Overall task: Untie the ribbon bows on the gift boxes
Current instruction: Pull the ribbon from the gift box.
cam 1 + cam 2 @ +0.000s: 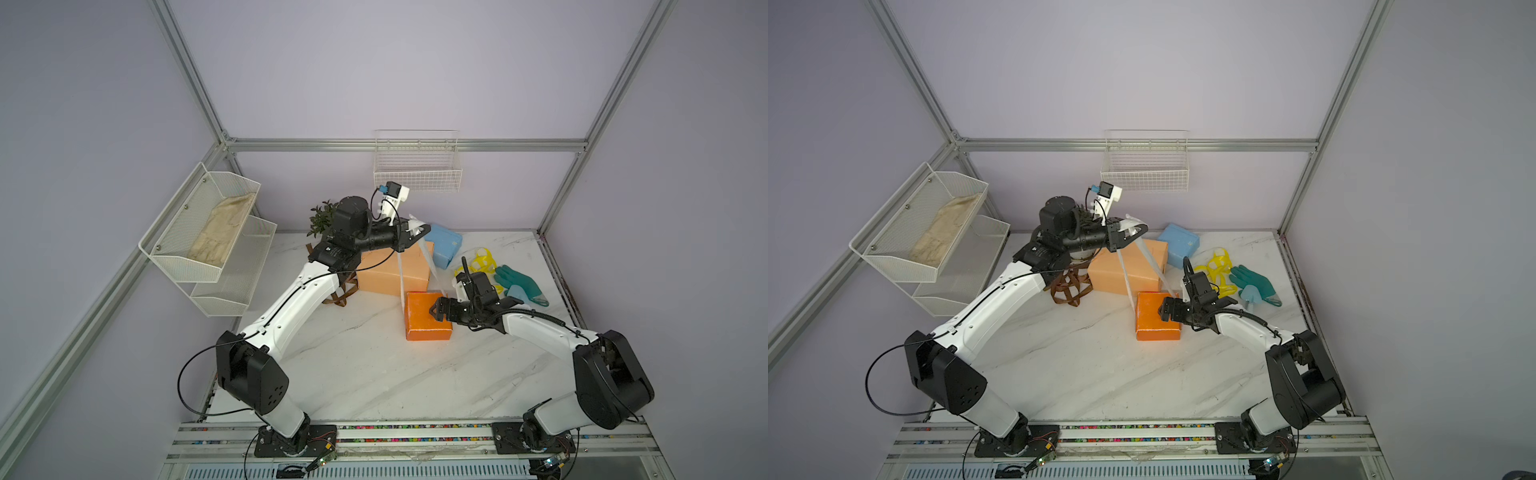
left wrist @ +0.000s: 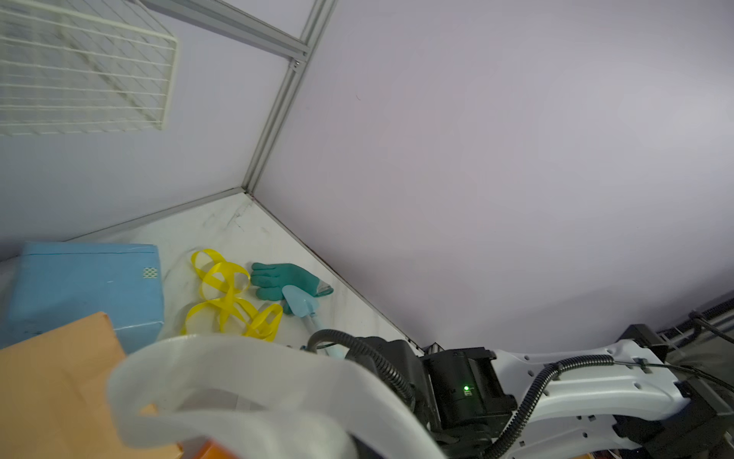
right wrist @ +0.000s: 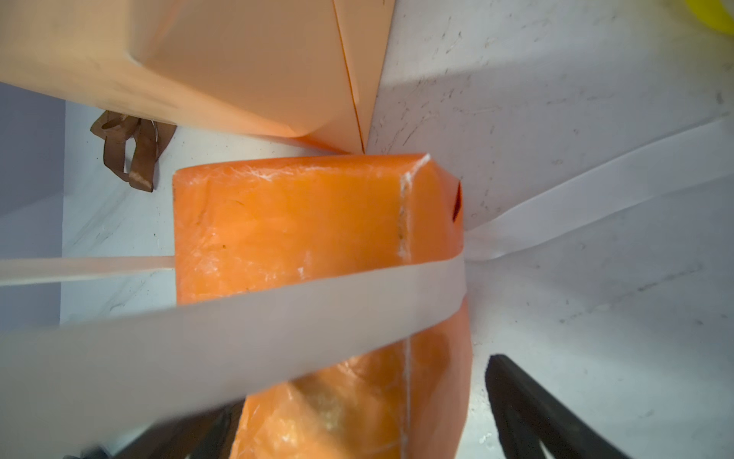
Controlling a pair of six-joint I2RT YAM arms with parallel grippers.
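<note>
Two strands of the white ribbon [image 3: 278, 318] run up from the bright orange box [image 1: 419, 322] on the tabletop [image 1: 353, 374] to our left end effector [image 1: 417, 232] — it pinches them, high over the peach box [image 1: 382, 272]. Our right end effector [image 1: 436, 312] hangs wide open over the bright orange box.

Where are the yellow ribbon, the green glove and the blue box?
yellow ribbon [image 2: 229, 297]: left wrist view, where its loops cross.
teal glove [image 2: 289, 276]: left wrist view, palm.
light blue box [image 2: 83, 286]: left wrist view, big face.

Bright orange box [image 1: 420, 325], white ribbon [image 3: 238, 326], yellow ribbon [image 2: 230, 294]
</note>
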